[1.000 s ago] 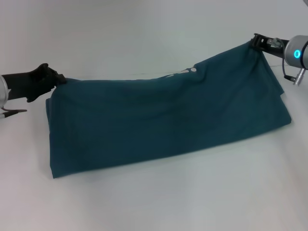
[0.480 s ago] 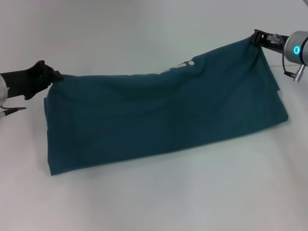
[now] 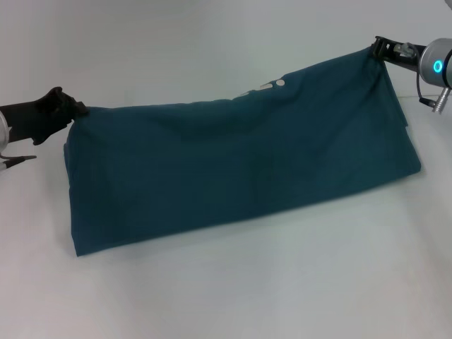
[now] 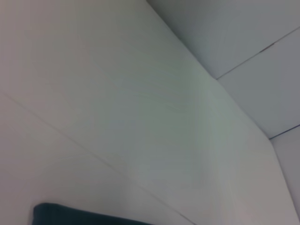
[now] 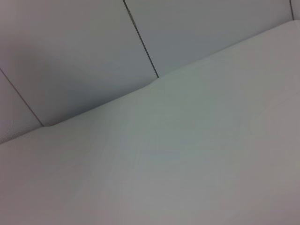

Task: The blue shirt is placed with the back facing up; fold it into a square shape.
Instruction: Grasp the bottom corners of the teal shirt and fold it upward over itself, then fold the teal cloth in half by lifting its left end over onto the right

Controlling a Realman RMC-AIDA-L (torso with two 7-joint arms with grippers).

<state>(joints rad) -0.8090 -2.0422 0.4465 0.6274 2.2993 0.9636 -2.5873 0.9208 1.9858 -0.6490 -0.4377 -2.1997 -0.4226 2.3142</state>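
Going from the left: the left gripper (image 3: 79, 109) is out at the left edge of the white table (image 3: 226, 296), clenched on the far-left corner of the blue shirt (image 3: 240, 169). The fingers are dark and mostly merge with the cloth there, so I'd say pinched rather than swear to it.

The shirt is folded into a long band that runs left to right across the middle of the table, long axis tilted a bit so the right end sits farther back and higher. Its near edge lies on the table, while the far edge is pulled up taut between the two grippers. A bit of white lettering (image 3: 265, 87) peeks over that top edge, right of center.

On the right, the right gripper (image 3: 376, 49) grips the far-right corner, raised off the table.

In the left wrist view only a sliver of the shirt (image 4: 84, 216) shows against the table.
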